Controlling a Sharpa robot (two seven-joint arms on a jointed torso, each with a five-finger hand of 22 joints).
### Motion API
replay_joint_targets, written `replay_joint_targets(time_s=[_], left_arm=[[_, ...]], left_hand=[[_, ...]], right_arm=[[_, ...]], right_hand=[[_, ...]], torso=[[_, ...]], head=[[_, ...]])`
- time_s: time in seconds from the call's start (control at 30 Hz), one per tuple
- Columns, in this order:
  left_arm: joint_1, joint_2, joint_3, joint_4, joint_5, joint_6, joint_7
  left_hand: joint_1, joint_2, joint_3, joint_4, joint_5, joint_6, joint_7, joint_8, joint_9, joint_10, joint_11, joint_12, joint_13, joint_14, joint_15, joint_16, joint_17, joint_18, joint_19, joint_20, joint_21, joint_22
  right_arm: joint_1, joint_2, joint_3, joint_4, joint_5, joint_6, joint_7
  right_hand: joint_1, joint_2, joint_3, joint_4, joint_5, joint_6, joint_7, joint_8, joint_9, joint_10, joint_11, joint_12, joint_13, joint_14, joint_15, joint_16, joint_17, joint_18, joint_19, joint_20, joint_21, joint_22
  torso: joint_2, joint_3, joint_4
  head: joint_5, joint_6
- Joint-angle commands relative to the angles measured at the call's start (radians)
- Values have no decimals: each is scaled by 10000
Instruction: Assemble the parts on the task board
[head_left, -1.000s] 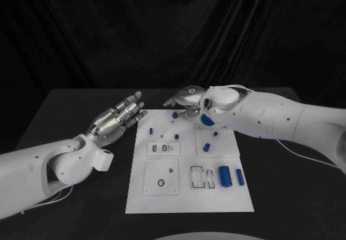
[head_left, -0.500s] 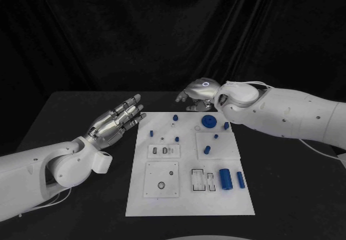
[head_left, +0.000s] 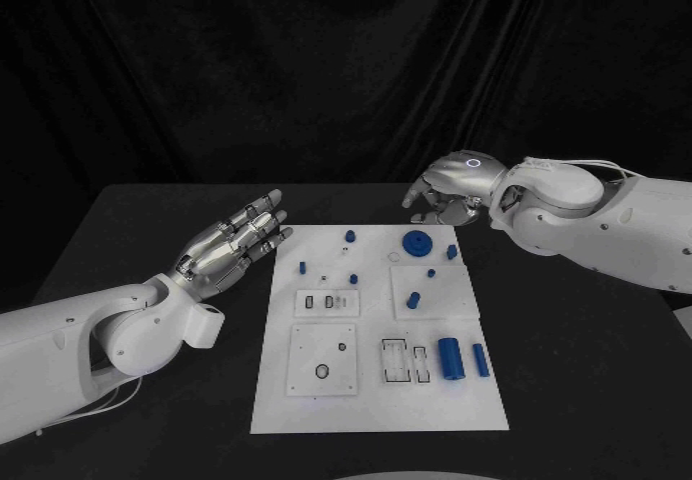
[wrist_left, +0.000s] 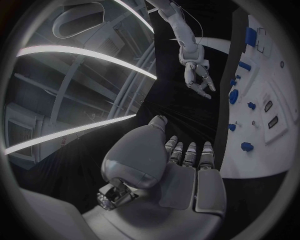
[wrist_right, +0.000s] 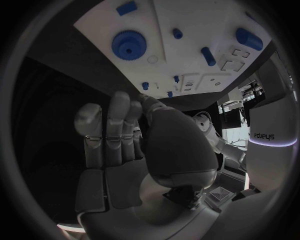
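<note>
Over the far edge of the board: we are holding our right hand (head_left: 440, 200) just beyond the task board (head_left: 378, 400), fingers loosely apart and carrying nothing.
Right hand, close up: in the right wrist view our fingers (wrist_right: 107, 131) are curled beside one another, with no part between them.
Left hand: we are keeping our left hand (head_left: 235, 243) flat and spread beside the board's left edge, holding nothing; we judge it is waiting clear of the work.
Board: it is lying in the middle of the black table (head_left: 144, 240), long side running away from us.
Gear: a blue toothed wheel (head_left: 418, 241) is sitting on the board's far end, close to our right hand and probably the nearest thing to act on.
Small pegs: several blue pegs (head_left: 303, 266) are standing or lying across the far half, well apart from one another.
Cylinders: two larger blue cylinders (head_left: 450, 353) are lying side by side near the board's right edge.
Recesses: the rectangular slots (head_left: 394, 357) and the oval hole (head_left: 323, 371) are looking unfilled.
Progress: we judge most of the assembly is not yet done.
</note>
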Motion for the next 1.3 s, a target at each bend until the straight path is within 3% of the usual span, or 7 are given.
replay_joint_targets(time_s=[0.03, 0.07, 0.13, 0.17, 0.4, 0.83, 1.3], left_arm=[[16, 22, 6, -7, -50, 74, 72], [16, 30, 6, -17, -50, 80, 69], [16, 42, 6, -30, -50, 89, 66], [15, 51, 6, -37, -50, 96, 64], [13, 92, 6, -74, -50, 148, 38], [11, 86, 5, -90, -50, 206, 12], [10, 46, 5, -103, -50, 237, 2]], left_hand=[[49, 72, 47, -33, 56, 26, 59, 69, 11, 0, 87, -66, -11, 23, 85, -36, -12, -79, -4, 78, -29, -9], [50, 73, 57, -41, 57, 28, 65, 71, 12, 0, 94, -66, -11, 23, 91, -36, -12, -82, -3, 80, -28, -9], [51, 74, 63, -46, 57, 29, 69, 72, 12, 0, 98, -66, -11, 23, 95, -36, -12, -84, -3, 82, -28, -8], [51, 74, 63, -46, 57, 29, 69, 72, 12, 0, 98, -66, -11, 23, 95, -36, -12, -84, -3, 82, -28, -8], [55, 78, 118, -89, 58, 80, 97, 94, 21, 0, 125, -66, -11, 23, 140, -36, -12, -111, -4, 98, -28, -9], [56, 77, 131, -101, 58, 97, 106, 101, 24, 0, 131, -66, -11, 23, 148, -36, -12, -118, -6, 101, -30, -10], [64, 76, 173, -138, 61, 125, 130, 115, 28, 0, 157, -66, -11, 23, 166, -36, -12, -133, -7, 109, -31, -11]], right_arm=[[-142, -126, 3, 39, 241, 906, -935], [-189, -150, 3, 15, 254, 925, -1008], [-249, -169, 3, -21, 266, 928, -1069], [-288, -177, 2, -44, 272, 925, -1099], [-561, -119, 2, -232, 293, 909, -1254], [-785, 141, 2, -606, 297, 744, -1458], [-965, 437, 2, -990, 298, 771, -1518]], right_hand=[[-414, 17, -265, 287, -167, -105, -7, 25, 155, 1469, 3, 2159, 3120, 588, -45, 2458, 2888, -203, 229, -59, 518, 592], [-487, -2, -362, 334, -151, -141, 13, 56, 227, 2173, -46, 2718, 4178, 771, -23, 3138, 3732, -274, 367, -33, 818, 901], [-585, 6, -509, 407, -157, -222, -26, 125, 402, 2216, -23, 2745, 4238, 1075, -14, 3978, 4851, -308, 434, -28, 1085, 1222], [-698, -43, -618, 510, -86, -257, -9, 170, 507, 2216, 5, 2745, 4238, 1159, -52, 4140, 5072, -461, 857, -41, 1737, 1835], [-602, -112, -671, 587, 89, -663, -40, 122, 712, 2216, -35, 2745, 4238, 1159, -107, 4140, 5072, -738, 1580, -96, 2819, 2842], [-134, 50, -520, 176, 319, -1361, 25, -63, 815, 2216, 3, 2745, 4238, 1159, -90, 4140, 5072, -765, 1652, -85, 2933, 2982], [-185, 101, -557, 136, 150, -1366, 117, -1, 875, 2216, 72, 2745, 4238, 1159, -39, 4140, 5072, -728, 1564, -47, 2810, 2901]], torso=[[12, -21, -6], [14, -27, -22], [16, -27, -26], [23, -28, -23], [30, 7, -7], [23, 2, 26], [7, -10, 23]], head=[[-23, 8], [-17, 9], [-20, 7], [-29, 6], [-44, -9], [-94, -34], [-122, -87]])
